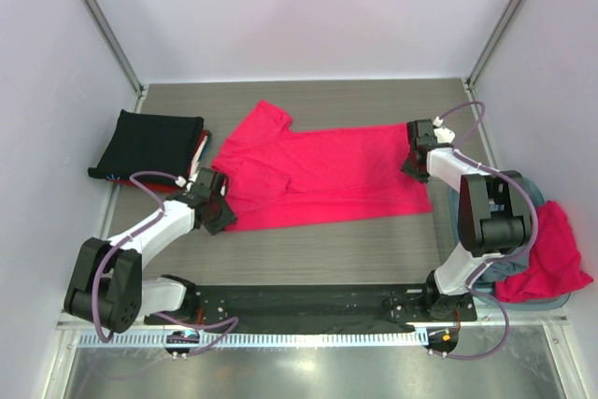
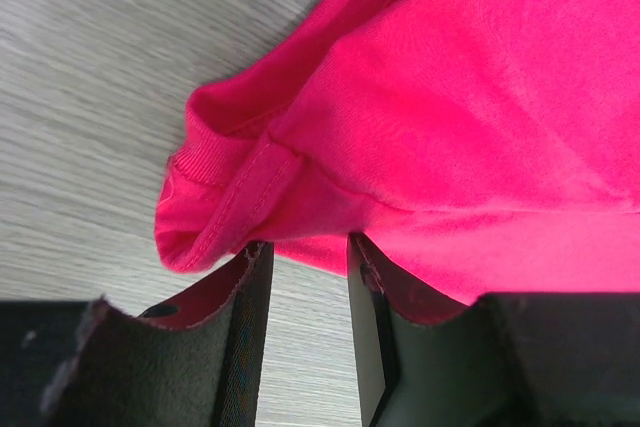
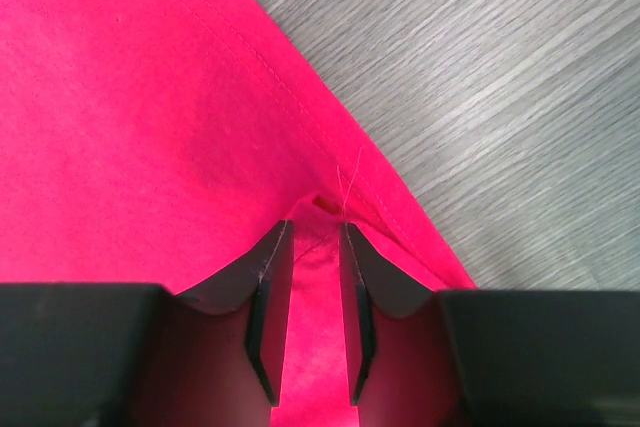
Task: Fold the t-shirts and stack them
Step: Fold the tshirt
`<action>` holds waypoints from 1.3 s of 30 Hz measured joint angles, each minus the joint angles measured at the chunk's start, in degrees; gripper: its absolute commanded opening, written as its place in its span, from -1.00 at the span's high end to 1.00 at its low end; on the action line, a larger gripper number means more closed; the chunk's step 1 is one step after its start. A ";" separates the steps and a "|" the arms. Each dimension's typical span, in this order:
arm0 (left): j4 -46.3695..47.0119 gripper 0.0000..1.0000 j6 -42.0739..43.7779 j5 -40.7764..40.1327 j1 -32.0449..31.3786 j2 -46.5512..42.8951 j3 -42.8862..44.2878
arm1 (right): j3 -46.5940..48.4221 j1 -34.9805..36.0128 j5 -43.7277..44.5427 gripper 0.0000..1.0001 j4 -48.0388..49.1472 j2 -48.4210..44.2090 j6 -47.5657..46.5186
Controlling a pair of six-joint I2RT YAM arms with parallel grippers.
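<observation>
The left gripper (image 2: 308,247) tips are in plain view: a ribbed edge of the pinkish-red t-shirt (image 1: 327,170) lies beyond and beneath them with bare table (image 1: 374,249) in the gap. The right gripper (image 3: 315,227) is closing over the shirt near its right hem. The shirt lies spread mid-table, with open wood nearer us. A folded black shirt (image 1: 149,142) sits far left; a red and grey-blue heap (image 1: 551,259) overhangs the right edge.

Top view: bright, even, diffuse overhead light. White walls (image 1: 308,7) near blown out toward 12 o'clock. Soft short shadows on surface (image 1: 327,249). Mild glare on metal strip (image 1: 308,362) at 6 o'clock. Wrist views: pink-red shirt (image 2: 480,127) oversaturated, weave lost. Left claw (image 2: 305,247) and right claw (image 3: 315,229) dark at 6 o'clock, edges soft. Woodgrain sharp.
</observation>
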 measured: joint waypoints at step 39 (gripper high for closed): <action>-0.74 0.13 3.72 -1.73 3.28 -1.81 -0.98 | 0.96 -2.80 2.58 0.33 -1.03 0.63 0.83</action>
